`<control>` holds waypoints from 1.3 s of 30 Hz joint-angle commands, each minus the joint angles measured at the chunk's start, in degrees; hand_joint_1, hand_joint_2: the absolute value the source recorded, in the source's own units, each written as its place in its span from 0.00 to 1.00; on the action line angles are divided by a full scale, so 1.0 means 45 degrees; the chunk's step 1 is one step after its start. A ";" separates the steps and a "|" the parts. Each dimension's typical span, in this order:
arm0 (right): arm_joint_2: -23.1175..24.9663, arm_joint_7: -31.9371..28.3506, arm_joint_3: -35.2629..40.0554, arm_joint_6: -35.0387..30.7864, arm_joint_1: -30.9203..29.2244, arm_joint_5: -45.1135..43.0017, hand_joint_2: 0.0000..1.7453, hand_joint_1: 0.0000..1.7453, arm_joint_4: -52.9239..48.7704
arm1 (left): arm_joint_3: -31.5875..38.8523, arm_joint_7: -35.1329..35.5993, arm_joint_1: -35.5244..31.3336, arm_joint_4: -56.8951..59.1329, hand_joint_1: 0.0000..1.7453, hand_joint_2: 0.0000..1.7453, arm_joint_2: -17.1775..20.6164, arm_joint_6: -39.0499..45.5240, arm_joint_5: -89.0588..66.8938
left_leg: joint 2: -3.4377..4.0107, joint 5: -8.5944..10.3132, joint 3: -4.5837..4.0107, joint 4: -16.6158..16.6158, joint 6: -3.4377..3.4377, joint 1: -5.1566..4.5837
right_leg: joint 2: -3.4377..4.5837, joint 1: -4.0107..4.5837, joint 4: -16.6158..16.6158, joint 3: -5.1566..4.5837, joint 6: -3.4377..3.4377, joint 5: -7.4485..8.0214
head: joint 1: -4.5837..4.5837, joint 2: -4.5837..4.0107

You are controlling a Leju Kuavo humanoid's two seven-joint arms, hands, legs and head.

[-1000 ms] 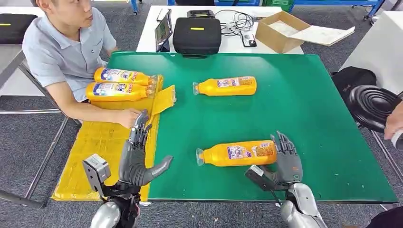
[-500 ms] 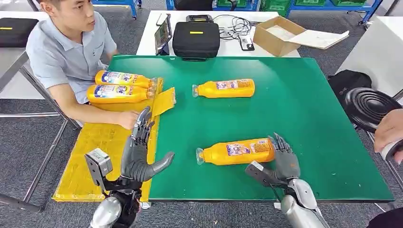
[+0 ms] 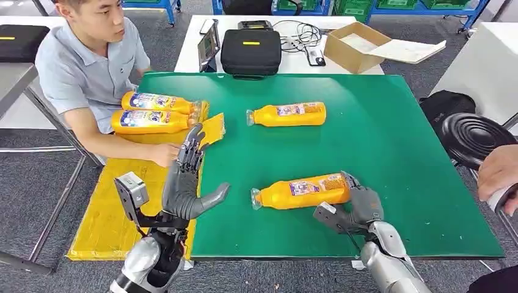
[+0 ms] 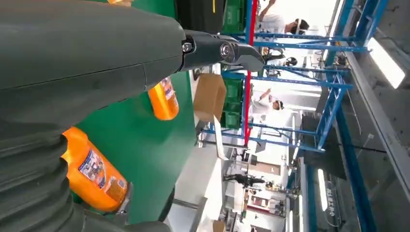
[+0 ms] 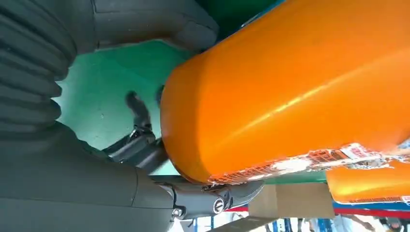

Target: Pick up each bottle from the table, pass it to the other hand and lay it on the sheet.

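Seated at the table's left edge, a person (image 3: 91,67) with one hand (image 3: 164,154) resting on the yellow sheet (image 3: 116,201). Two orange bottles (image 3: 153,113) lying side by side on the sheet's far end, caps toward the green mat (image 3: 379,134). Raised over the sheet's right border, the left hand (image 3: 186,183), released, fingers straight and spread, thumb out over the mat, nothing in it. Two more bottles on the mat, making four in all: a far bottle (image 3: 286,114) lying alone near the middle of the far edge, a near bottle (image 3: 300,191) lying on its side toward the near edge, cap pointing left. At that bottle's base, the right hand (image 3: 360,204), grasping it, fingers curled round the orange body (image 5: 290,92). On the white table beyond, one black case (image 3: 251,52) and one open cardboard box (image 3: 354,39).
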 commanded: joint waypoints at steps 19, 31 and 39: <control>0.0511 -0.2029 -0.0537 -0.1784 0.1179 -0.0838 1.00 1.00 0.1103 | -0.0175 -0.1221 -0.0266 0.0701 0.00 1.00 0.0005 0.1101 -0.0867 | -0.0066 0.0018 -0.0077 -0.0016 0.0007 0.0026 | -0.0070 0.0028 -0.0028 -0.0037 -0.0001 0.0024 | -0.0005 0.0000; 0.0823 -0.2964 -0.2396 -0.2949 0.3076 -0.1819 1.00 1.00 -0.5015 | 0.0220 -0.2232 0.0429 0.0080 0.00 1.00 -0.0014 0.3003 -0.1477 | -0.0039 -0.0001 -0.0150 0.0001 0.0014 0.0023 | -0.0023 0.0020 0.0008 0.0030 0.0005 0.0004 | -0.0005 0.0000; 0.0896 -0.2964 -0.2890 -0.2949 0.3228 -0.1541 1.00 1.00 -0.5694 | 0.0294 -0.2315 0.0498 0.0060 0.00 1.00 -0.0027 0.3113 -0.1432 | -0.0073 0.0025 -0.0308 -0.0001 0.0010 0.0012 | -0.0086 0.0009 0.0017 -0.0092 0.0001 0.0004 | -0.0005 0.0000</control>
